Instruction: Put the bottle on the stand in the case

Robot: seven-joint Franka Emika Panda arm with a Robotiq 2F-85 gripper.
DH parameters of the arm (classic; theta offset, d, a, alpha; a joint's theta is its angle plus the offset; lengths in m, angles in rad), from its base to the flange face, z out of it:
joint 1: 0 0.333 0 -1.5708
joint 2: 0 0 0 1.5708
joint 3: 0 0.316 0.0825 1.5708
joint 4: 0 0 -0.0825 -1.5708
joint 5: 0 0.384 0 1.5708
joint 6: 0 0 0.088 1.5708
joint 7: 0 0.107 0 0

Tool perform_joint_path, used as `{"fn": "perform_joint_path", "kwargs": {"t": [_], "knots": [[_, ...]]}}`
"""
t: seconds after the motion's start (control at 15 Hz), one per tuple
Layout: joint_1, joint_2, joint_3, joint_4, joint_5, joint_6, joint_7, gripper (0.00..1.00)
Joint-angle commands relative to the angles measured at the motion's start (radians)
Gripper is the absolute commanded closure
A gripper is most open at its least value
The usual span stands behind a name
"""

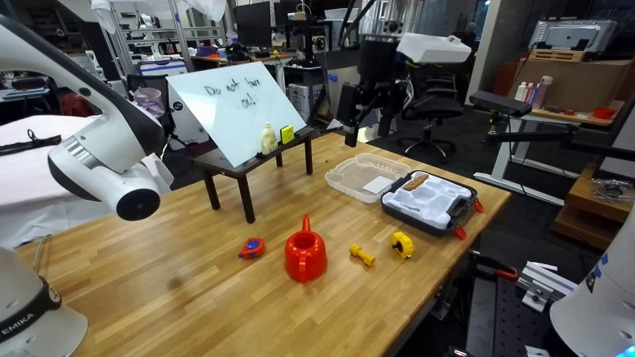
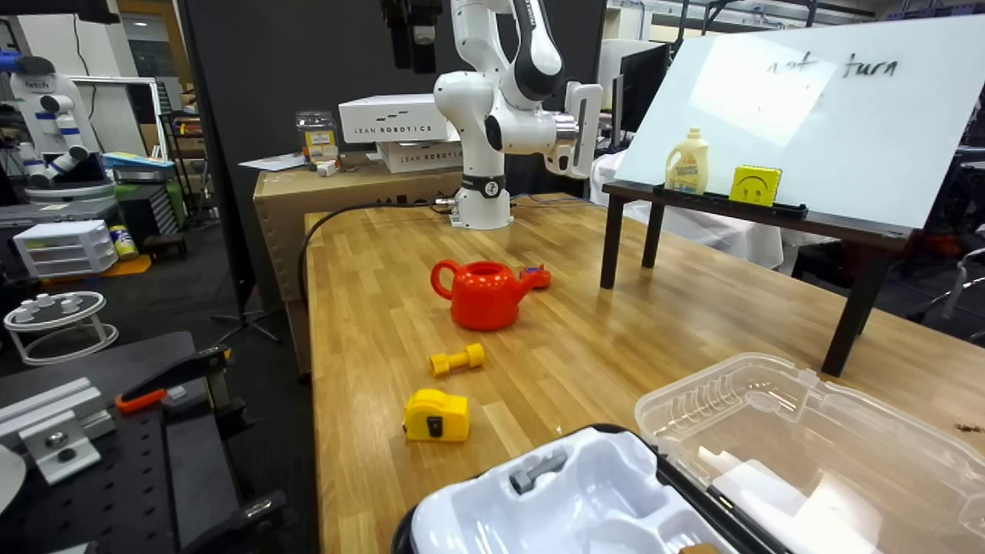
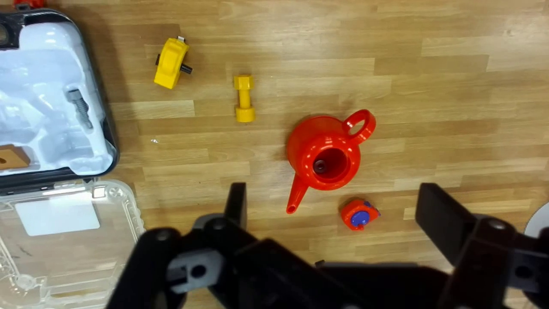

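Note:
The cream bottle (image 1: 269, 140) stands upright on the dark stand (image 1: 235, 170), against the leaning whiteboard, beside a yellow smiley sponge (image 1: 287, 135). In an exterior view the bottle (image 2: 687, 163) shows its handle and the stand (image 2: 869, 231) its legs. The case (image 1: 426, 201) lies open on the table, with a pale moulded insert holding a brown piece and a grey screw. The case also shows in the wrist view (image 3: 43, 86). My gripper (image 1: 368, 133) is open and empty, high above the table. In the wrist view its fingers (image 3: 333, 189) are wide apart. The bottle is out of the wrist view.
A red teapot (image 1: 306, 258), a red-blue toy tape measure (image 1: 253, 248), a yellow dumbbell-shaped piece (image 1: 362, 255) and a yellow tape measure (image 1: 402, 245) lie on the table. The clear lid (image 1: 347, 186) lies open towards the stand. Another white arm (image 2: 481, 115) stands at the table's end.

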Motion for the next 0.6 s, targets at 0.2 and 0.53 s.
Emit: {"fn": "perform_joint_path", "kwargs": {"t": [0.2,0.53], "knots": [[-0.010,0.013,0.010,0.009,0.005,-0.003,0.000,0.00],[-0.010,0.007,0.010,0.006,0.005,-0.003,0.000,0.00]]}}
